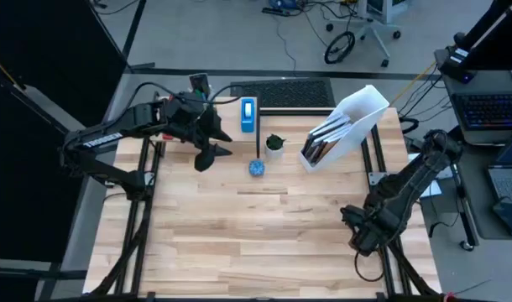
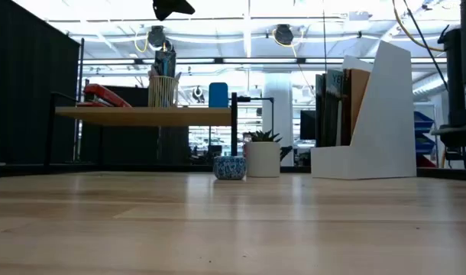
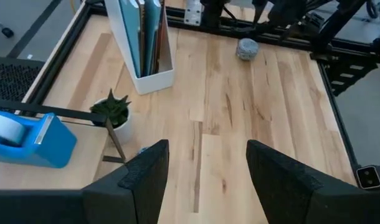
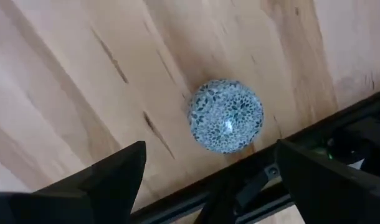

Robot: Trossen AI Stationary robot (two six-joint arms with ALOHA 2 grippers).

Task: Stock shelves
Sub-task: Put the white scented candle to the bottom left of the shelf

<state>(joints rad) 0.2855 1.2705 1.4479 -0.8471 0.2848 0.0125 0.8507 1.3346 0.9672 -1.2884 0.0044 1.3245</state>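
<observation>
Stocking approx. half done: shelf (image 1: 201, 117) at far left holds tape dispenser (image 1: 248, 114), file holder (image 1: 350, 122) far right w/ folders; plant (image 1: 275, 144), bowl (image 1: 256, 168), ball (image 4: 226, 115) remain; left gripper (image 1: 212, 154) apart above shelf, right gripper (image 4: 209, 180) apart over ball.

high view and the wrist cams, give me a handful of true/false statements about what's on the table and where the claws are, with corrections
1. The blue tape dispenser sits on the plank shelf. True.
2. The white file holder is empty. False: it holds several books or folders.
3. The left claw is open with nothing between its fingers. True.
4. The right claw is shut on the speckled ball. False: it is open, and the ball lies on the table beyond its fingers.
5. The small potted plant stands inside the file holder. False: it stands on the table between shelf and holder, near the blue patterned bowl.
</observation>
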